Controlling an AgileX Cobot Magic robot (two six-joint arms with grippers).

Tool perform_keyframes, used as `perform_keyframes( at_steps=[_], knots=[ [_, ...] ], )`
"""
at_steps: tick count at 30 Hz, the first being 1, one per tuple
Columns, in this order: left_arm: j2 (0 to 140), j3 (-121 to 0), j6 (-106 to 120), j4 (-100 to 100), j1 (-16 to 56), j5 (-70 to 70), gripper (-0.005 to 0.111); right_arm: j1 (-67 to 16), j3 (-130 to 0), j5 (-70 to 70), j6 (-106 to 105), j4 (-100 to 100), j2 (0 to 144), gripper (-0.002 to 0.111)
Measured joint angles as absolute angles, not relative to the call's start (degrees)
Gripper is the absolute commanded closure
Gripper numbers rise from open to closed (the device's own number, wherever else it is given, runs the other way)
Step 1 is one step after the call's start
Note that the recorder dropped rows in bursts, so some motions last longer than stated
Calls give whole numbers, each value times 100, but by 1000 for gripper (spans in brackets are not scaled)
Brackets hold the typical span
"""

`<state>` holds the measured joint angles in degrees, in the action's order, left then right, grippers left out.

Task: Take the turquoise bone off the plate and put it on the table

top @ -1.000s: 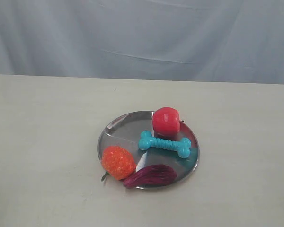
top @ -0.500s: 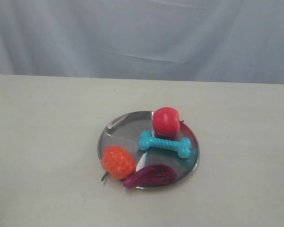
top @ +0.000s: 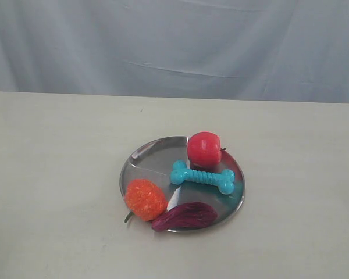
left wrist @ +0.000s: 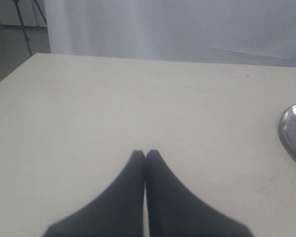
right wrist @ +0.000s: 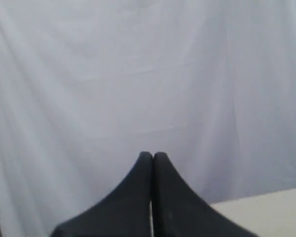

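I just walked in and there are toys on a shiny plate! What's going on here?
Nothing is being handled right now. The turquoise bone lies on the plate, between a red apple and a purple toy, with an orange toy at the plate's edge. The left gripper is shut and empty over the table beside the plate. The right gripper is shut and empty too, facing the curtain. The bone has not yet been picked up.

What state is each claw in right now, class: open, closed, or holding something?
Left claw: closed, holding nothing.
Right claw: closed, holding nothing.
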<state>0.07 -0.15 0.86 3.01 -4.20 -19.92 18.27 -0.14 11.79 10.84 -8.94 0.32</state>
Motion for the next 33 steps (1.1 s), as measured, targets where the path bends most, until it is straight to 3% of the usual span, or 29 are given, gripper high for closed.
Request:
perform_keyframes(
  at_steps=[2, 6, 15, 19, 25, 33],
  knots=[
    [7, -15, 86, 301, -420, -1992, 107, 1827, -14, 2052, 2321, -1200, 32, 109],
    [7, -15, 86, 301, -420, -1992, 107, 1827, -14, 2121, 3273, -683, 32, 109],
    [7, -15, 86, 301, -420, -1992, 107, 1827, -1626, 34, 3466, -204, 743, 109],
    [7, -15, 86, 301, -420, -1992, 107, 1693, -2567, -528, 3166, -192, 1788, 109],
    [7, -15, 86, 301, -420, -1992, 107, 809, -4192, -1841, 2128, -170, 3546, 109],
    [7, -15, 86, 301, -420, -1992, 107, 82, -6963, -4515, 597, -170, 5906, 109]
  ],
)
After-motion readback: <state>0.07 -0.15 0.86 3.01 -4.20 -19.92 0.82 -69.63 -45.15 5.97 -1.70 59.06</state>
